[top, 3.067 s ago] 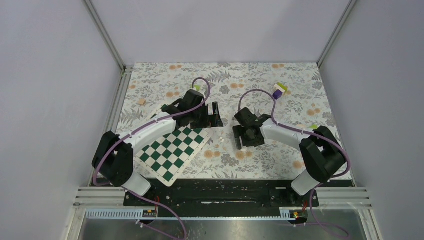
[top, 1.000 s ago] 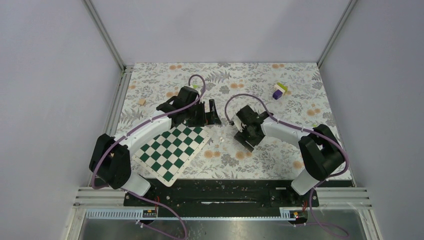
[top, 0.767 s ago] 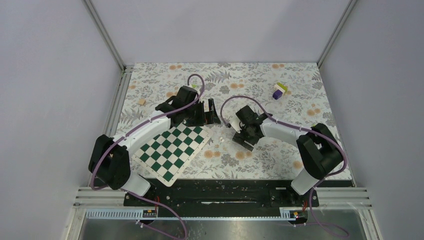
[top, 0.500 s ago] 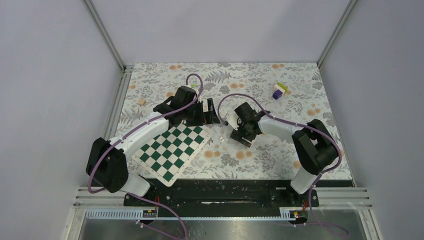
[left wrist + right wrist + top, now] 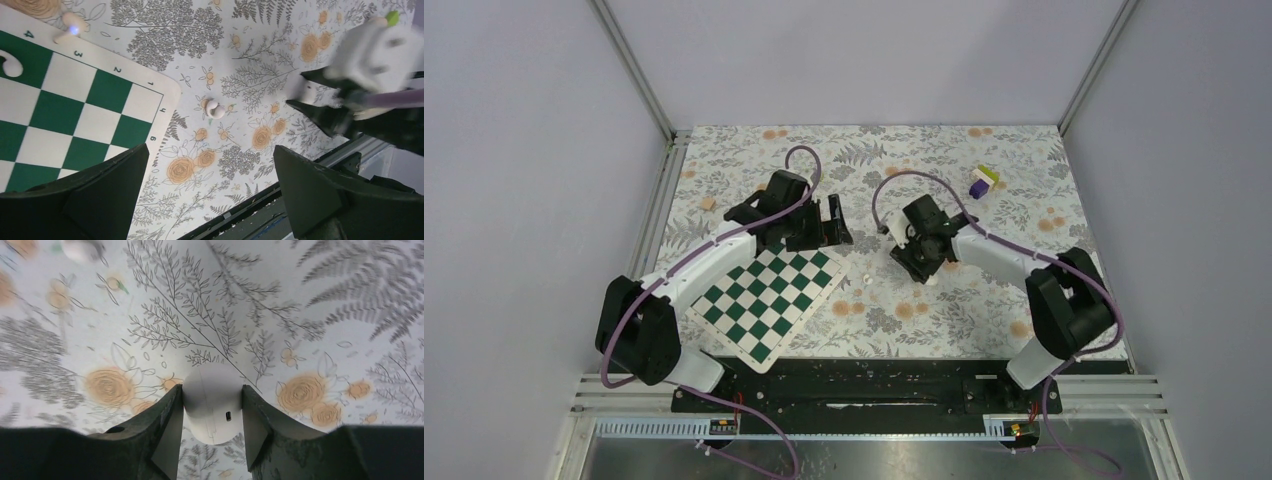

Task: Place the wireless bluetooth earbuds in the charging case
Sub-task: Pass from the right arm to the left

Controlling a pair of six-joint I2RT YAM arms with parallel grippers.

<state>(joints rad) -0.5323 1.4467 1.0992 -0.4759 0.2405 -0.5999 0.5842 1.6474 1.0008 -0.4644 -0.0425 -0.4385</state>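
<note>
Right gripper (image 5: 212,388), a second ago gaping wider, has drawn its jaws in until both fingers (image 5: 167,415) press the flanks of the small white rounded plastic charging case (image 5: 214,410). The case sits between them, its seam and port facing the wrist and its interior unseen. The grip appears made, so opening the case is judged the next need.

Left gripper (image 5: 210,150) stays spread to its widest, holding nothing. One small white earbud (image 5: 216,109) lies just beyond its fingertips. A second, stemmed white earbud (image 5: 70,30) lies off to one side, at the edge of the green-and-white chessboard mat (image 5: 65,110).

Surface: white tablecloth (image 5: 944,320) printed with grey ferns and orange flowers. Enclosure: plain pale walls (image 5: 524,150).
</note>
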